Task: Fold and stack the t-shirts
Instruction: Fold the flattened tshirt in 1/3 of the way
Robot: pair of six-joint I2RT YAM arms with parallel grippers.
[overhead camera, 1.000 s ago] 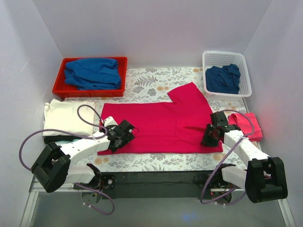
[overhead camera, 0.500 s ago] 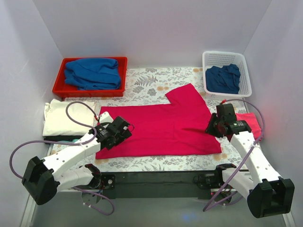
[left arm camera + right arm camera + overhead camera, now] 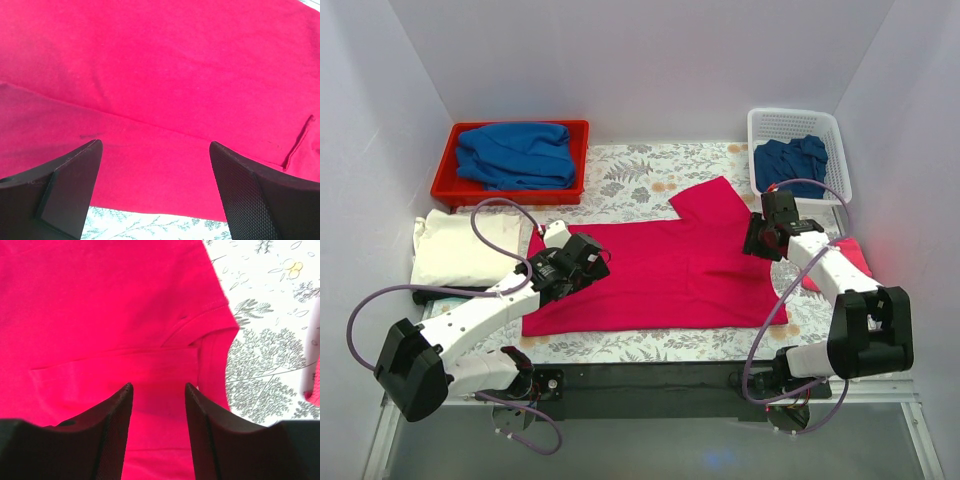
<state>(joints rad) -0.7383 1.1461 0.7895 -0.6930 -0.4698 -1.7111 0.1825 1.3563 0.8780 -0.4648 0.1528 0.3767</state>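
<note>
Top external: you've got the crimson t-shirt (image 3: 660, 265) spread flat mid-tabletop (image 3: 640, 175), front edge parallel to the near edge. One sleeve (image 3: 712, 198) sticks out toward the far side.

Left arm (image 3: 490, 305) reaches in from the left and puts the left jaws over the shirt's left end. Right arm (image 3: 820, 265) bends inward and puts the right jaws over the shirt's right end, near the basket side.

Left wrist: the left jaws are spread wide with nothing between them. Both fingers (image 3: 65, 185) hang over red cloth. A straight crease runs across the fabric ahead of them, and the shirt's edge and a strip of printed tabletop show between the fingers at the bottom. You can't tell from this whether the tips touch the cloth.

Right wrist: the right jaws are parted, with a narrower gap, and hold nothing. Their fingers (image 3: 112, 430) sit over the shirt just beside a hemmed sleeve (image 3: 215, 350), with bare tabletop to the right of it.

Other shirts:
- blue shirts (image 3: 515, 155) heaped in the red tray (image 3: 445, 185), far left
- dark blue shirts (image 3: 790, 165) in the white basket (image 3: 840, 150), far right
- cream shirt (image 3: 465, 250) folded at the left edge, on top of something dark
- pink shirt (image 3: 850, 260) at the right edge, partly hidden by the right arm
</note>
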